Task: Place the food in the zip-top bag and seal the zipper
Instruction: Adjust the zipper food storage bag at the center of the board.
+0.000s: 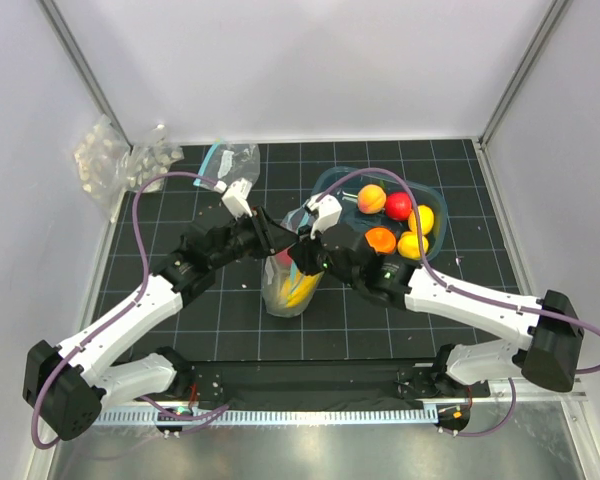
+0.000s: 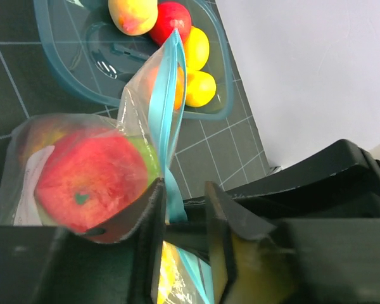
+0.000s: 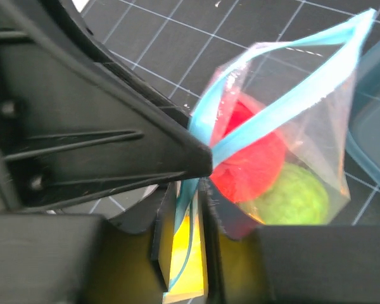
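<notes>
The zip-top bag (image 1: pixel 288 290) stands mid-table with a red-orange fruit (image 2: pixel 88 177), a red ball (image 3: pixel 253 158), a green ball (image 3: pixel 294 196) and something yellow inside. Its teal zipper (image 2: pixel 159 107) runs up between both grippers, and in the right wrist view the zipper (image 3: pixel 291 95) gapes in a loop beyond them. My left gripper (image 1: pixel 277 240) has its jaws a little apart; in its wrist view (image 2: pixel 185 190) the strip lies against one finger. My right gripper (image 1: pixel 302 252) is closing on the strip, as its wrist view (image 3: pixel 189 190) shows. More food lies in a teal tray (image 1: pixel 323 183): a peach-coloured ball (image 1: pixel 371 198), a red one (image 1: pixel 398 206), lemons (image 1: pixel 421 219) and an orange (image 1: pixel 380 240).
Clear packs of white lumps (image 1: pixel 105 160) lie at the back left corner. Another clear bag (image 1: pixel 232 160) lies at the back, left of the tray. White walls close the table at the back and sides. The two grippers nearly touch above the bag.
</notes>
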`<act>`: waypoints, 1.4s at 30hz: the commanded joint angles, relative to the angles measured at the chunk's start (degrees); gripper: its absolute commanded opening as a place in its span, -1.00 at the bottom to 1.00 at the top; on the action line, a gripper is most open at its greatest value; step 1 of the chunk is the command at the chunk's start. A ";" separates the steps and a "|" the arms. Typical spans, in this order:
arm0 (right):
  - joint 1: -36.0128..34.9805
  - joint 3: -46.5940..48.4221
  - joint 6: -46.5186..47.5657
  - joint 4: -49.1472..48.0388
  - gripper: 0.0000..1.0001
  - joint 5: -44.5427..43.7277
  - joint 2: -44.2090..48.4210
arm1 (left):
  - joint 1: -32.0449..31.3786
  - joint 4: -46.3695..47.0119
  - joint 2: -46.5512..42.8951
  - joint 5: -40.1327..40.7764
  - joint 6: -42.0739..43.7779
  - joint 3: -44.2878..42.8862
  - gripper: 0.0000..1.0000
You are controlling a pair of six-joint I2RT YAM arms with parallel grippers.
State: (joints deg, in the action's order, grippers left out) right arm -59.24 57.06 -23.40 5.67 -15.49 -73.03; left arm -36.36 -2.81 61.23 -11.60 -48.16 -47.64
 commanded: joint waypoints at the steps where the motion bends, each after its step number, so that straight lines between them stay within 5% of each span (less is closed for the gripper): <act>1: -0.35 3.14 -0.77 0.91 -0.59 -3.31 -0.70 | -0.20 2.37 -0.67 -0.80 1.23 -2.46 -0.29; 6: -0.35 4.29 -1.65 3.20 -0.98 -6.13 -0.71 | -0.20 -1.32 -3.31 2.01 3.77 -3.60 0.11; 10: -0.35 3.59 -3.23 4.61 -0.99 -11.66 1.74 | -0.38 -1.76 -5.68 2.72 4.65 -2.90 0.56; 15: -0.26 2.01 -5.95 6.63 -0.98 -22.37 6.32 | -1.43 -1.32 -6.83 -0.09 8.25 -3.08 0.84; 31: -0.26 1.92 -8.42 9.36 -0.98 -28.46 12.04 | -18.21 22.48 -14.30 -1.41 35.66 8.69 0.96; 37: -0.08 0.69 -7.98 8.13 -0.98 -28.81 13.00 | -23.40 22.50 -15.70 -1.59 49.81 12.47 0.88; 42: -0.08 0.07 -7.89 6.99 -0.98 -27.93 13.97 | -26.74 20.30 -16.06 3.06 53.34 13.27 0.73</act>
State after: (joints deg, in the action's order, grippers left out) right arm -59.40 56.66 -30.37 17.85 -41.28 -61.25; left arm -61.82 15.35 46.00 -11.66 -0.95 -34.41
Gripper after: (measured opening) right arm 0.042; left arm 0.884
